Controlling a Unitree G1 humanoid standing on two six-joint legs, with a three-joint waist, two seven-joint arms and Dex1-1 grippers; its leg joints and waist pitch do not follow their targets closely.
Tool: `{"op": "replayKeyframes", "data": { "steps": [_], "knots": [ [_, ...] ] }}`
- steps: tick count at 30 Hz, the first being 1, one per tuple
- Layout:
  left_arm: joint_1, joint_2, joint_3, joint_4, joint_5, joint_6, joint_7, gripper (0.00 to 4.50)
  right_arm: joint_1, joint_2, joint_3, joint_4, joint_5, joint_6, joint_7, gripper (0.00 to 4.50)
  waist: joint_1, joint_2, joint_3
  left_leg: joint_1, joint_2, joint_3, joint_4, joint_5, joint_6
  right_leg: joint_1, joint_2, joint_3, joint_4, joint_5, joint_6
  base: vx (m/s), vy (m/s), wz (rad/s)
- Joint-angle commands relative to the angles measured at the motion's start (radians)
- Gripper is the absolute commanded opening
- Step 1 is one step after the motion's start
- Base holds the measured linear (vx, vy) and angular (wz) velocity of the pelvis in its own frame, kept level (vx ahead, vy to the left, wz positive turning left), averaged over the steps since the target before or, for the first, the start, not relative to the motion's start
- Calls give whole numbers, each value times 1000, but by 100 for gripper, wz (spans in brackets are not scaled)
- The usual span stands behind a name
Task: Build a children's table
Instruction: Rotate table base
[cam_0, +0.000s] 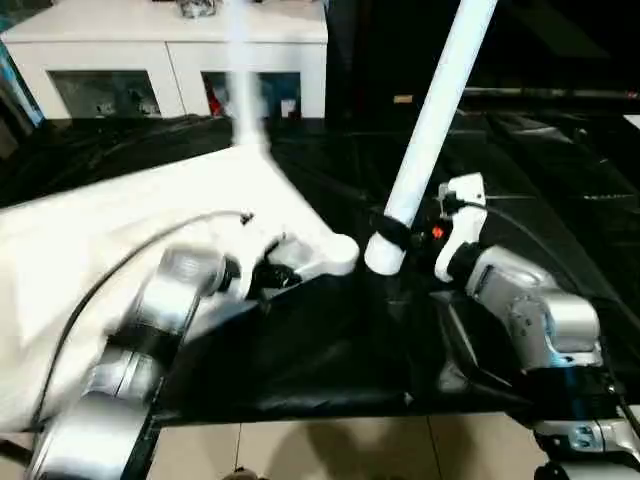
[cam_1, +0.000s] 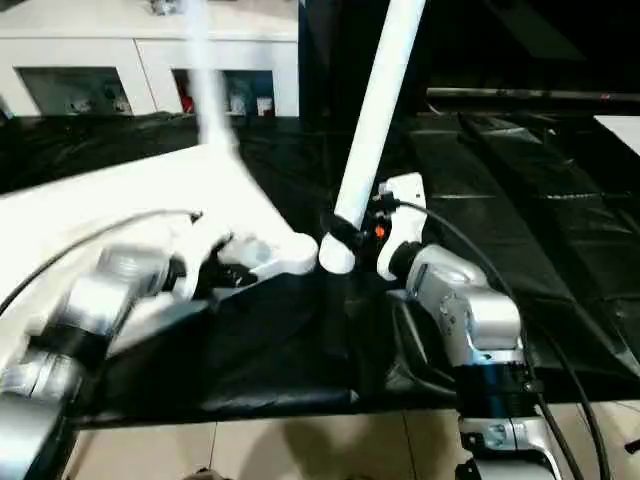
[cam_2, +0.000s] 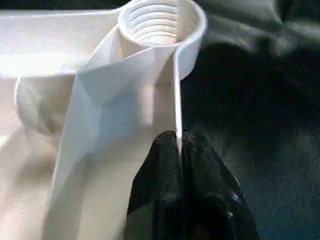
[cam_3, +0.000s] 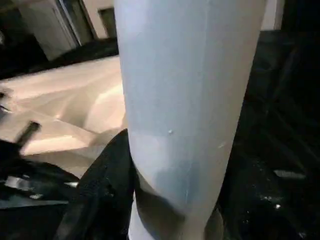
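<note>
No readable txt anywhere: no labels, brand marks, nos. or signs that I can make out on anything here.
</note>
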Motion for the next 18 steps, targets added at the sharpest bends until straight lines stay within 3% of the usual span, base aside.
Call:
{"op": "replayKeyframes", "data": {
  "steps": [1, 3, 5, 6, 9, 14, 16, 18],
  "knots": [
    [35, 2, -33, -58, 2, -40, -31, 0, -24, -8, 35, 2, -26, -61, 43, 189, 6, -12, -82, 12, 14, -7, -77, -278, -7, 47, -64, 37, -91, -457, -118, 0, 0, 0],
    [69, -2, -37, -127, -20, -10, -53, 0, -26, -15, 65, 18, -42, -86, 78, 189, 10, -13, -81, 11, 17, -8, -77, -280, -8, 47, -68, 37, -91, -478, -111, 0, 0, 0],
    [76, -3, -42, -138, -24, -16, -61, 0, -30, -12, 64, 26, -40, -84, 78, 189, 14, -10, -81, 12, 17, -7, -77, -274, -5, 43, -66, 38, -92, -483, -108, 0, 0, 0],
    [84, -4, -52, -146, -24, -35, -68, 0, -41, -2, 59, 42, -35, -87, 78, 189, 16, -17, -81, 13, 16, -6, -77, -272, -4, 42, -66, 38, -91, -480, -111, 0, 0, 0],
    [96, -2, -66, -148, -24, -98, -86, 0, -52, 12, 59, 66, -31, -105, 85, 189, 19, -14, -81, 15, 16, -7, -79, -284, -7, 39, -65, 38, -92, -481, -105, 0, 0, 0],
    [101, 8, -74, -161, -11, -101, -84, 0, -59, 22, 64, 93, -39, -140, 100, 189, 22, -15, -80, 13, 15, -6, -80, -283, -9, 40, -67, 39, -92, -496, -94, 0, 0, 0],
    [100, 9, -70, -166, -12, -100, -87, 57, -60, 24, 64, 99, -40, -147, 103, 189, 21, -16, -80, 12, 14, -6, -80, -282, -9, 40, -68, 39, -94, -502, -90, 0, 0, 0],
    [98, 6, -59, -166, -25, -86, -88, 61, -60, 26, 63, 103, -40, -150, 103, 189, 21, -14, -81, 13, 15, -7, -80, -283, -9, 40, -68, 38, -94, -502, -92, 0, 0, 0]
  ]
}}
